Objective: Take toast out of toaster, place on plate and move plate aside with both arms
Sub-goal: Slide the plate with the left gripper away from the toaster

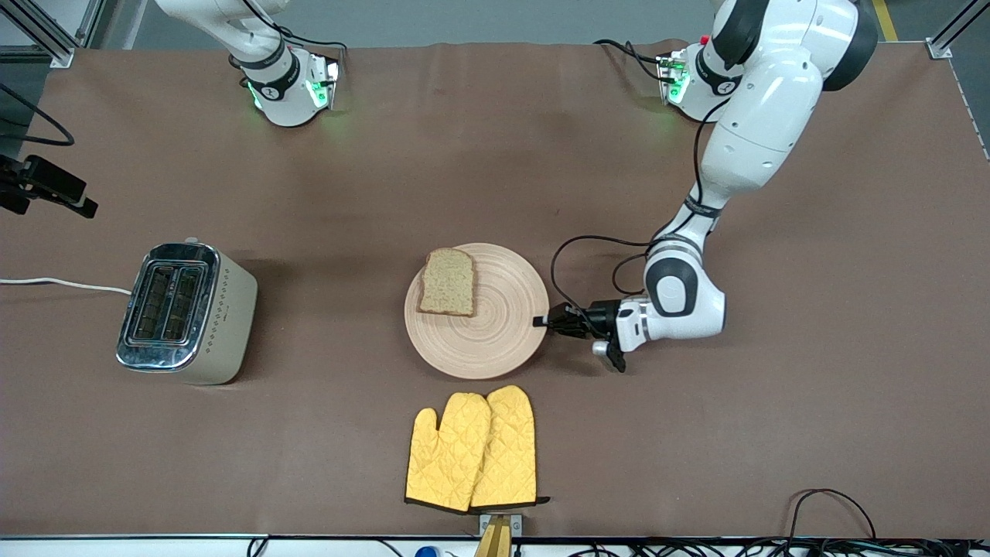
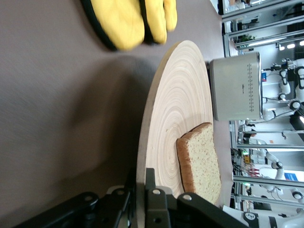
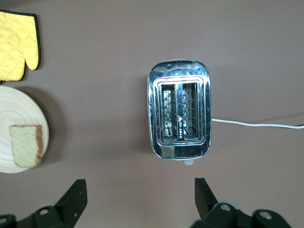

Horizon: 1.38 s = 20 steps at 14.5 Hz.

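Note:
The round light-wood plate [image 1: 495,340] lies mid-table. The toast [image 1: 448,282] lies flat on it, on the part toward the right arm's end. My left gripper [image 1: 541,319] is low at the plate's rim on the left arm's side, shut on the rim, one finger above and one below it. The left wrist view shows the gripper [image 2: 141,190] clamped on the plate [image 2: 185,104] with the toast [image 2: 204,161] close by. My right gripper [image 3: 137,183] is open and empty, high over the table beside the toaster. Its view shows the plate [image 3: 14,104] and toast [image 3: 26,145].
A chrome two-slot toaster [image 1: 186,309] stands toward the right arm's end, its white cord [image 1: 62,285] running off the table. It also shows in both wrist views [image 2: 235,85] [image 3: 180,116]. Two yellow quilted mitts [image 1: 472,449] lie nearer the front camera than the plate.

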{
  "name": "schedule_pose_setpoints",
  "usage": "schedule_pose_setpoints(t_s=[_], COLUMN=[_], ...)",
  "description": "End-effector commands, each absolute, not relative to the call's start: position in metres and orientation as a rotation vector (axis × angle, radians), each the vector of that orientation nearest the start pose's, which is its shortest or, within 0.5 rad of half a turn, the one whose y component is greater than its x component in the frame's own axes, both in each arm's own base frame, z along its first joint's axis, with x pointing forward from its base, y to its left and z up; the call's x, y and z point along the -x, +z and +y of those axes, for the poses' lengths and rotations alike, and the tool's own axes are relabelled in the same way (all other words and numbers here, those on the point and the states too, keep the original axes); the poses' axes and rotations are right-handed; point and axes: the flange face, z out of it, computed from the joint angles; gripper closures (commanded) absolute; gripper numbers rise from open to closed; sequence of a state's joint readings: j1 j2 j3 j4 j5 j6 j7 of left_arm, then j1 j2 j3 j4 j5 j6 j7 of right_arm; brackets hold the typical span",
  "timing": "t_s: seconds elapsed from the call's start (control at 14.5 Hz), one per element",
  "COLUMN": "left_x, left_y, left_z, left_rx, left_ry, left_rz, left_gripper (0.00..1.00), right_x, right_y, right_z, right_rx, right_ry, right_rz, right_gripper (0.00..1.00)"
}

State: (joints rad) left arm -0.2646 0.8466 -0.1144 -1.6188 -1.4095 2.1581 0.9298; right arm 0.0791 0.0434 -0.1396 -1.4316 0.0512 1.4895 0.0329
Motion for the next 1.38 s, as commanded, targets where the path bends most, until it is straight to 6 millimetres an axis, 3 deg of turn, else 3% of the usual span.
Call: schedule_pose_setpoints(t_s=[0.0, 0.21, 0.48, 0.69, 0.89, 1.1, 1.31], left_x=[-0.633, -0.643, -0.65, -0.647, -0.637, -0.627, -0.621], left_y=[0.199, 0.226, 0.225, 0.223, 0.214, 0.179, 0.156], left_z=[-0.229, -0.156, -0.015, 0.07, 0.13, 0.178, 0.19], left_rx=[-2.07, -2.072, -2.074, -2.081, -2.08, -2.075, -2.059], left_ry=[0.028, 0.007, 0.032, 0.122, 0.184, 0.259, 0.228], left_rz=[-0.177, -0.157, -0.064, 0.039, 0.107, 0.094, 0.101], left_gripper=[1.0, 1.0, 0.98, 1.0, 1.0, 1.0, 1.0], right_x=[-0.554, -0.554, -0.553, -0.553, -0.553, -0.554, -0.553], right_y=[0.663, 0.665, 0.674, 0.674, 0.672, 0.669, 0.668], right_z=[-0.034, -0.042, -0.043, -0.041, -0.037, -0.039, -0.04], right_rx=[3.105, 3.112, 3.116, 3.113, 3.129, 3.173, 3.178], right_ry=[-0.031, -0.04, -0.066, -0.066, -0.056, -0.051, -0.034], right_rz=[0.111, -0.024, -0.012, 0.008, 0.057, 0.058, 0.069], right_gripper=[0.0, 0.0, 0.0, 0.0, 0.0, 0.0, 0.0])
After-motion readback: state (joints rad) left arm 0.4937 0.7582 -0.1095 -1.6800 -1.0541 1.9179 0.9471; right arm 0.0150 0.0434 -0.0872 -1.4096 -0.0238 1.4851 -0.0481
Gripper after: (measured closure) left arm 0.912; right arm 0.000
